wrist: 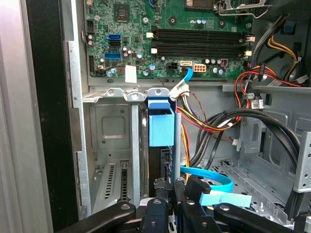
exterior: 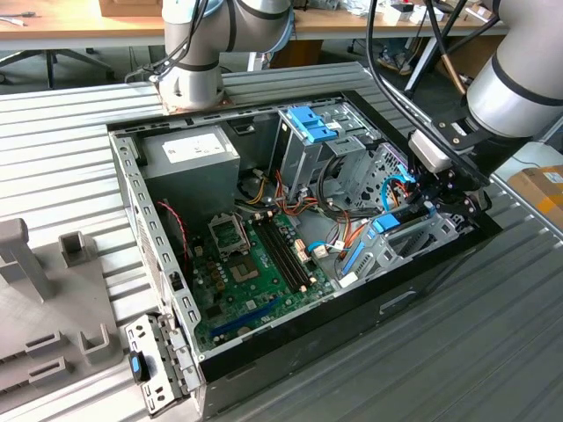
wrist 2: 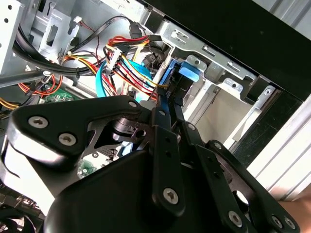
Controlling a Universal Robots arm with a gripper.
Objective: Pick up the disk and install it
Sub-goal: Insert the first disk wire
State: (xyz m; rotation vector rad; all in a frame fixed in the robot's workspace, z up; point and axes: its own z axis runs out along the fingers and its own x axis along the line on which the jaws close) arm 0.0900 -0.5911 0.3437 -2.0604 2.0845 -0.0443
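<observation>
The disk (wrist: 160, 127) stands on edge in the metal drive bay (wrist: 112, 141) at the front corner of the open computer case (exterior: 123, 176). Its blue end tab points toward the motherboard, and its black edge runs down to my fingers. My gripper (wrist: 168, 187) is shut on that near edge. In the second wrist view the fingertips (wrist 2: 161, 112) pinch the blue rail of the disk (wrist 2: 187, 74) beside the bay wall. In the exterior view my gripper (exterior: 429, 200) hangs over the case's right end, with the blue of the disk (exterior: 390, 221) just below it.
A tall silver cage with a blue clip (exterior: 310, 123) rises mid-case, bundles of cables (wrist: 233, 121) beside it. The motherboard (exterior: 255, 264) and power supply (exterior: 189, 151) lie toward the exterior view's left. A grey fixture (exterior: 35, 290) and a loose bracket (exterior: 154, 365) sit outside the case.
</observation>
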